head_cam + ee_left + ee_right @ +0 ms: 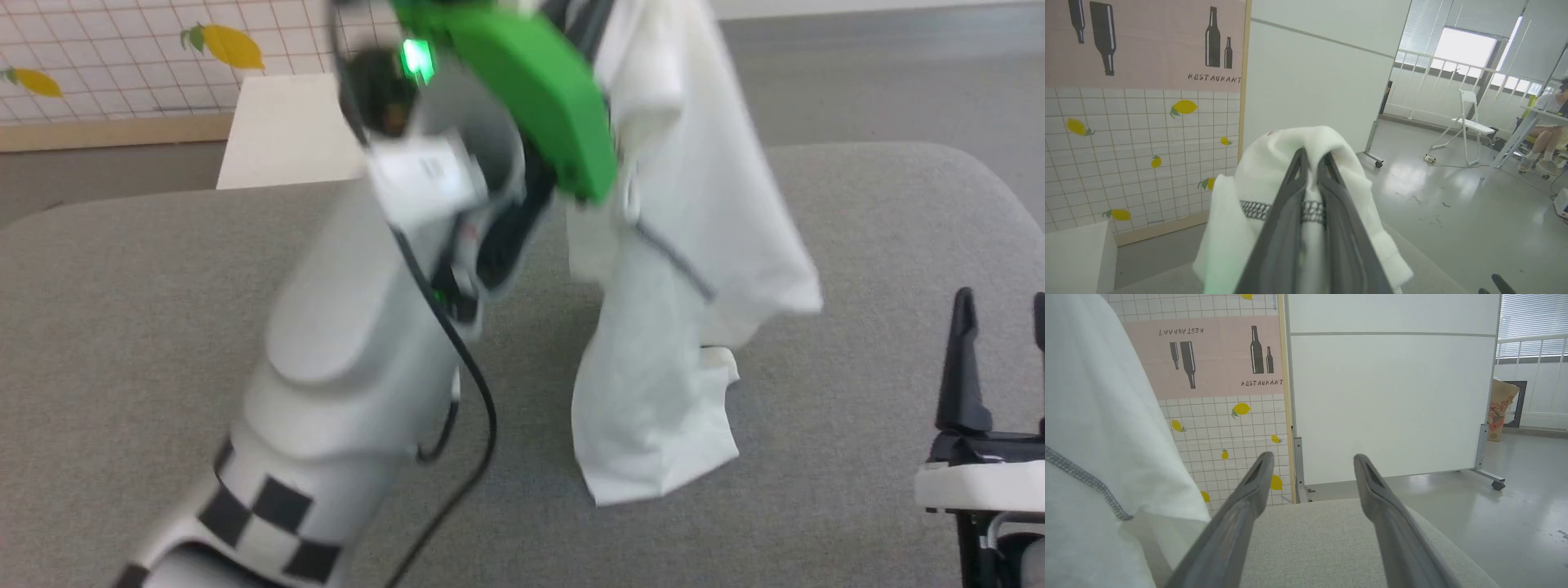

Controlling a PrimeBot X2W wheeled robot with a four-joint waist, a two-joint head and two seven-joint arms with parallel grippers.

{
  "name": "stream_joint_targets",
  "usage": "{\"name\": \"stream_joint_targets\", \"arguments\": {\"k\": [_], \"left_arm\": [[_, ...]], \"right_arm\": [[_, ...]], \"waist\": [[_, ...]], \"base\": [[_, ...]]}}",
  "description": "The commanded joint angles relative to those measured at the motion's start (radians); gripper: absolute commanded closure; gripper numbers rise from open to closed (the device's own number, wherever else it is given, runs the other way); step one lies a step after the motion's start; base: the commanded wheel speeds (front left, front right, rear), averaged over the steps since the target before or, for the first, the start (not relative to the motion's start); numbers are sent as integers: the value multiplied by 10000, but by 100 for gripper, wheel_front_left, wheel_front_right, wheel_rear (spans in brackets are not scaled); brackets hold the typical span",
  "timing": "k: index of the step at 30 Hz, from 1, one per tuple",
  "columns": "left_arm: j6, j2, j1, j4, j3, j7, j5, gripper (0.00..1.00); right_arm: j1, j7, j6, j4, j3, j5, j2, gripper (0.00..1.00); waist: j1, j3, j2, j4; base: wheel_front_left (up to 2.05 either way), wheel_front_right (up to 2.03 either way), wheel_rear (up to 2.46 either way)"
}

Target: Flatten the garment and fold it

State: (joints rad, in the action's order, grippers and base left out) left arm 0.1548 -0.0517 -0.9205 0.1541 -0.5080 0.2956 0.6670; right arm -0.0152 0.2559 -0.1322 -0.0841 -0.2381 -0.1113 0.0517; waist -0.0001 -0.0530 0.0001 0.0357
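The left claw [1312, 153] clamps the shirt [686, 245], its lower end resting on the tabletop [122, 286]; beside the shirt the right claw [1312, 457] stands apart

The word "RESTAURANT" is printed on the pink wall poster [1147, 45], under the black bottle drawings [1213, 36]. In the right wrist view it appears there a second time, upside down.

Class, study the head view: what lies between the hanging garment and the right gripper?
Only bare grey padded surface. The head view shows nothing resting on it between the garment and the right gripper.
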Motion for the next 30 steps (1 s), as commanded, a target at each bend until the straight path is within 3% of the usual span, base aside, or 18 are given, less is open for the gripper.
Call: {"name": "stream_joint_targets", "arguments": {"k": [1,6,12,15,16,17,18,24,27,30], "left_arm": [[65,-32,522,223,-138,-213,-134,100],[201,-582,2304,1649,-459,-815,-419,100],[441,-1127,3224,3095,-576,-1705,-903,100],[152,-975,3510,3561,-786,-1865,-822,100],[23,-895,3578,3633,-855,-1880,-762,73],[-166,-818,3638,3685,-982,-1869,-720,15],[-282,-763,3665,3694,-1036,-1905,-679,0],[-498,-750,3679,2900,-721,-2886,-496,0],[-214,-1014,4022,1844,-147,-3572,-338,0],[350,-1565,4670,656,371,-4251,-547,0]], "right_arm": [[63,57,15,-50,119,-82,-14,0],[-166,57,15,21,518,-210,-14,0],[-443,58,15,125,655,-223,-14,0],[-519,58,15,204,627,-226,-14,0],[-529,58,15,234,623,-228,-14,0],[-541,58,15,269,626,-232,-14,0],[-549,58,15,294,635,-228,-14,0],[-516,58,15,415,609,-130,-14,0],[-388,58,15,452,577,-105,-14,0],[-245,58,15,459,558,-100,-14,0]], "waist": [[1,-214,-1,156],[1,-725,-1,432],[1,-1280,-1,547],[1,-1411,-1,486],[1,-1427,-1,453],[1,-1433,-1,404],[1,-1422,-1,361],[1,-1039,-1,85],[1,-791,-1,-13],[1,-634,-1,-82]], "base": [[0,0,0],[0,0,0],[0,0,0],[0,0,0],[0,0,0],[0,0,0],[0,0,0],[0,0,0],[0,0,0],[0,0,0]]}}
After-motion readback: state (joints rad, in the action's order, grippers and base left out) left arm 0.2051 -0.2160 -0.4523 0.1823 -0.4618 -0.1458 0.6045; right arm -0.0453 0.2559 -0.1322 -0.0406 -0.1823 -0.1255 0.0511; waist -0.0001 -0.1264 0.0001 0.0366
